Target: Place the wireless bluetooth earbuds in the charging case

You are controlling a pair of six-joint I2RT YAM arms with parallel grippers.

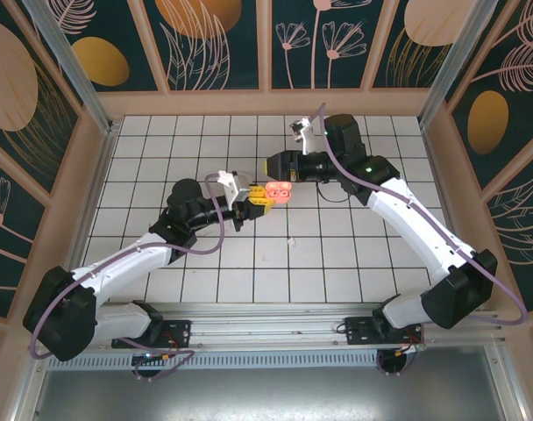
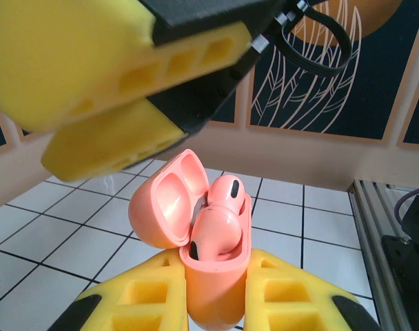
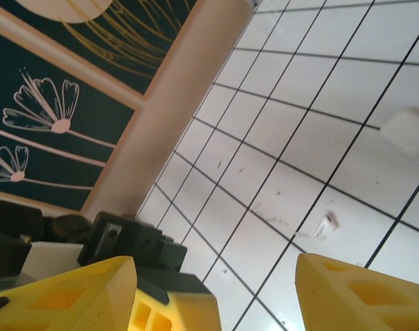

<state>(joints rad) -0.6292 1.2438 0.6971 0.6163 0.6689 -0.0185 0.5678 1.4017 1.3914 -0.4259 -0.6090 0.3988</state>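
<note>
The salmon-pink charging case (image 2: 213, 276) stands upright, lid open, and my left gripper (image 2: 213, 289) is shut on its lower body. Two salmon-pink earbuds (image 2: 220, 221) sit in its wells, side by side. In the top view the case (image 1: 280, 193) hangs above the tiles at the left gripper (image 1: 259, 201). My right gripper (image 1: 280, 164) hovers just beyond and above it, and its yellow fingers (image 2: 106, 83) fill the upper left of the left wrist view. The right gripper (image 3: 216, 265) is open with nothing between its fingers. A tiny white scrap (image 3: 326, 222) lies on the floor.
A white rounded piece (image 3: 406, 131) rests on a tile beyond the white scrap. In the top view a white speck (image 1: 290, 239) lies near the middle of the tiled floor (image 1: 161, 149). Wooden walls ring the floor, and a metal rail (image 1: 275, 311) runs along its near edge.
</note>
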